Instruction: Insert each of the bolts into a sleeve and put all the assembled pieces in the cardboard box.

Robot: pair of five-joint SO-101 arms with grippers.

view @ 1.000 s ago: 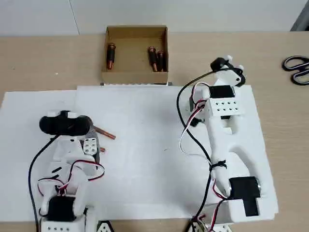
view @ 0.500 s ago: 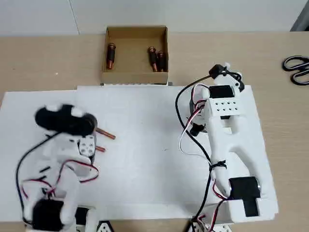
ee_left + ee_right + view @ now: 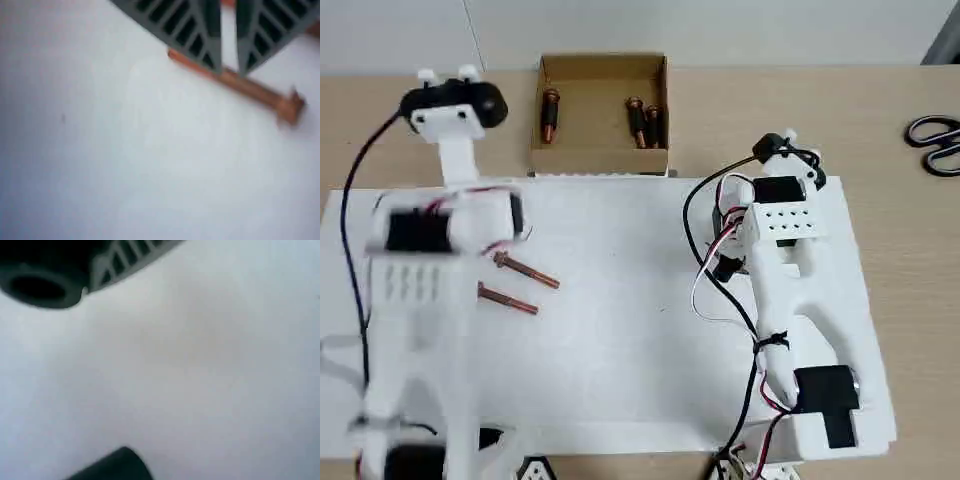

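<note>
Two copper bolts (image 3: 525, 272) (image 3: 508, 298) lie on the white paper, left of centre. In the left wrist view my left gripper (image 3: 228, 67) hangs just over one bolt (image 3: 235, 85), its dark ribbed fingers (image 3: 195, 30) shut with only a thin slit and nothing between them. The left arm (image 3: 445, 230) stretches up beside the bolts. A black sleeve (image 3: 40, 287) sits against the ribbed part of my right gripper (image 3: 115, 262). The right arm (image 3: 780, 230) rests on the paper's right side. The cardboard box (image 3: 602, 160) holds three assembled pieces (image 3: 550, 115).
Scissors (image 3: 935, 140) lie at the far right edge of the table. The white paper (image 3: 620, 350) covers the table's middle and front. Another black object (image 3: 115, 465) lies on the paper in the right wrist view.
The left arm has risen and stretched toward the far side, uncovering both bolts. The right arm drew back a little from the box, then kept still.
</note>
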